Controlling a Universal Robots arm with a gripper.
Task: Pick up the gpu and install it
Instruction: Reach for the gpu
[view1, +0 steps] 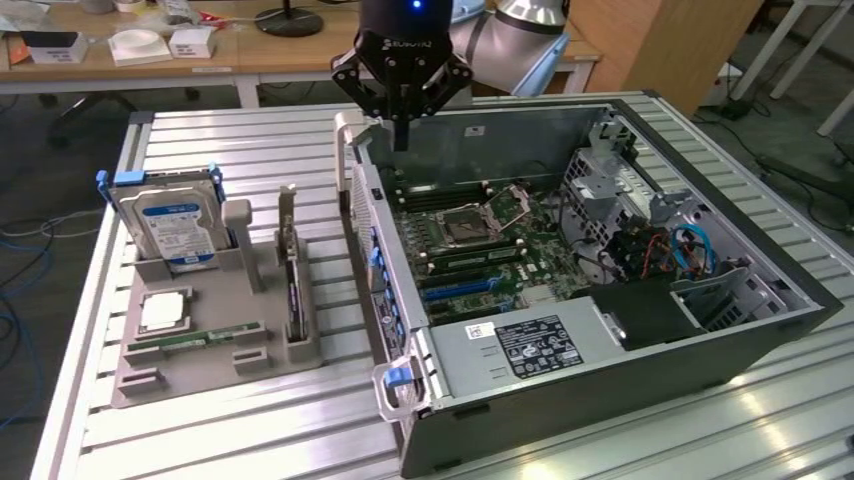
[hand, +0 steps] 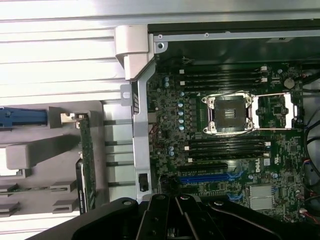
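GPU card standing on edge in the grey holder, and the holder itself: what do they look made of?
The thin dark gpu card looks like dull circuit board: flat, rigid, greenish in the wrist view. The grey slotted holder is probably matte plastic: uniform colour, no glare.

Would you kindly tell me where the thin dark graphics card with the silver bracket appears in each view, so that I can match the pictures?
Exterior view: the thin dark gpu card stands on edge in the grey holder tray, to the exterior view's left of the open computer case.
Wrist view: the gpu card is seen edge-on in the grey holder tray, outside the case wall.
Shared landmark: the square silver CPU socket.
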